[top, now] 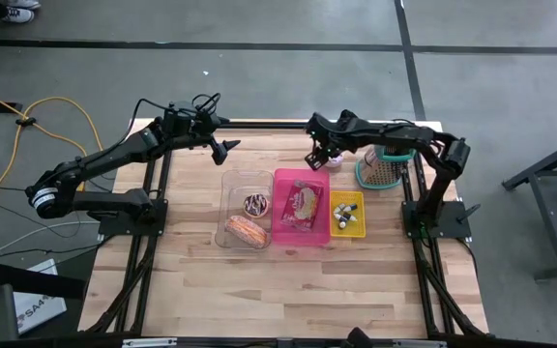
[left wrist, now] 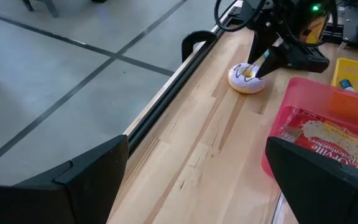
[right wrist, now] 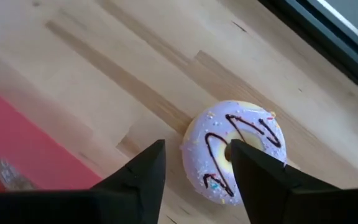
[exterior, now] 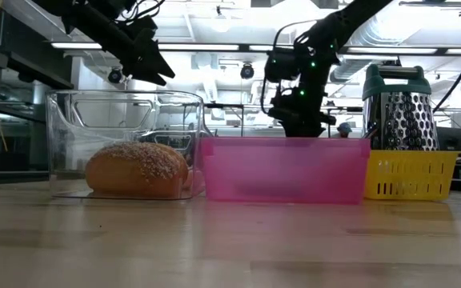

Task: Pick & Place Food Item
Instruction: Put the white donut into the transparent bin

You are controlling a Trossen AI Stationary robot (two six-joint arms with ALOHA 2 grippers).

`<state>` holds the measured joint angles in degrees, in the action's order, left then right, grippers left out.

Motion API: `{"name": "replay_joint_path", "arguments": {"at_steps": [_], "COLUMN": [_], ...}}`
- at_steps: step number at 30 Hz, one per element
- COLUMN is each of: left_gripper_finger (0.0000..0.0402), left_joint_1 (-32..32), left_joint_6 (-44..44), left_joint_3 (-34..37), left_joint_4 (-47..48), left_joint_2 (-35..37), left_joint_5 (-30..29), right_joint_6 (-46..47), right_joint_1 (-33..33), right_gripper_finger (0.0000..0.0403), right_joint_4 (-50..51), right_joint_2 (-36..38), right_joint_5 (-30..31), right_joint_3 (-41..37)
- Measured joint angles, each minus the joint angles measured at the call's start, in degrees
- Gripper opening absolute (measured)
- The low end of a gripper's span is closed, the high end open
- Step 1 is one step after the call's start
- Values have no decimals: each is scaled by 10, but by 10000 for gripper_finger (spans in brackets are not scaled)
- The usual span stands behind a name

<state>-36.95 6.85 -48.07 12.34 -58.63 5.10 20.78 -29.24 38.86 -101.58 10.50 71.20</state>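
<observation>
A donut with lilac icing and dark squiggles (right wrist: 253,134) lies flat on the wooden table, just past the far edge of the pink bin (top: 301,208); it also shows in the left wrist view (left wrist: 247,78). My right gripper (right wrist: 194,149) points steeply down over it, open. One finger is over the donut and the other outside its ring, with a strip of bare table between that outer finger and the icing. My left gripper (top: 228,148) hangs open in the air above the table's far left part, holding nothing. My right gripper is over one side of the donut's ring (right wrist: 204,146). The outer finger (right wrist: 148,171) is clear of it. Whether the finger over the donut touches it, I cannot tell. The donut lies flat on the table.
A clear container (top: 232,188) holds a seeded bread roll (top: 247,231) and a chocolate donut (top: 256,204). The pink bin holds a snack packet (top: 305,204). A yellow basket (top: 347,214) and a metal grater with a teal handle (top: 383,172) stand to the right. The table's far rail runs close behind the donut.
</observation>
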Motion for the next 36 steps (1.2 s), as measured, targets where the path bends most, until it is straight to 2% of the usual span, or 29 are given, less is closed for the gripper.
{"name": "replay_joint_path", "arguments": {"at_steps": [10, 15, 23, 36], "left_gripper_finger": [372, 372, 372, 372], "left_joint_1": [0, 0, 0, 0], "left_joint_6": [0, 0, 0, 0], "left_joint_3": [0, 0, 0, 0], "left_joint_4": [0, 0, 0, 0], "left_joint_2": [0, 0, 0, 0], "left_joint_5": [0, 0, 0, 0], "right_joint_6": [98, 96, 90, 79], "right_joint_1": [-12, -20, -24, -24], "right_gripper_finger": [183, 196, 212, 217], "right_joint_4": [18, 12, 9, -4], "right_joint_2": [-19, -45, -48, -50], "right_joint_5": [0, -4, -11, -26], "right_joint_3": [0, 0, 0, 0]}}
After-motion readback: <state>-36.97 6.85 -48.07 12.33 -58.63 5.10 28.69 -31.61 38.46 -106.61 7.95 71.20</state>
